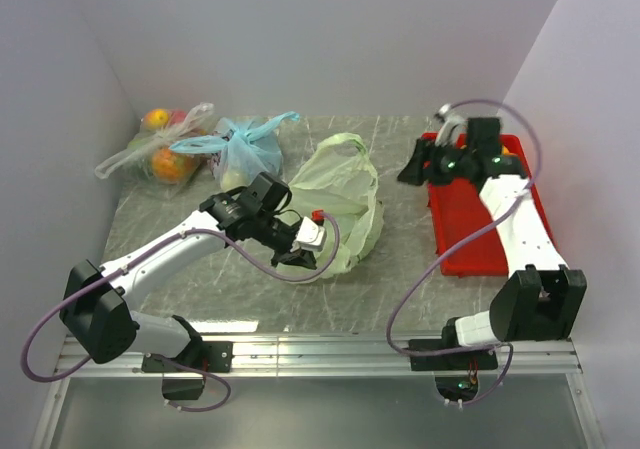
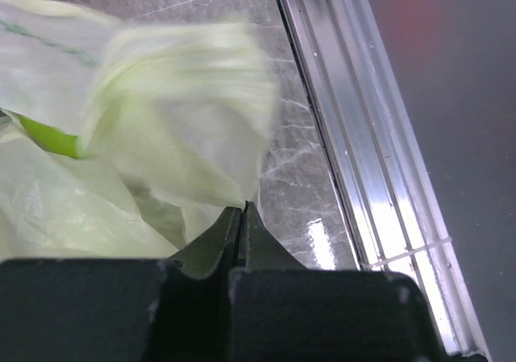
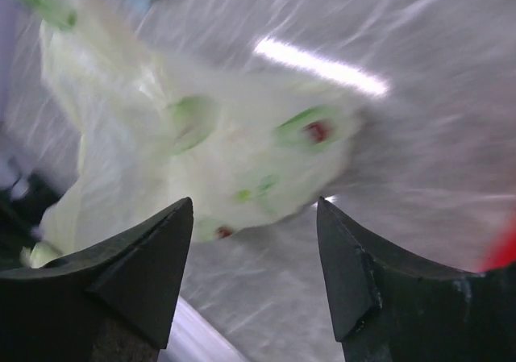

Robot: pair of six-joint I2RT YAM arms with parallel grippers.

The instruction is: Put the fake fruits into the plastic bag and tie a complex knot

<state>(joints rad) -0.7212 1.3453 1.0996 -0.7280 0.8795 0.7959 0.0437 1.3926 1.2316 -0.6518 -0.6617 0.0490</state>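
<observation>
Clamping the plastic bag (image 1: 345, 194), left gripper (image 2: 243, 209) fingers likely steady it for loading; right gripper (image 3: 255, 209), fingers apart, must fetch fruit.

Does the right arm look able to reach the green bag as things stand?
Probably yes: the right tool is open and faces the green bag, with nothing visible between them; the left tool pinches only its near edge.
</observation>
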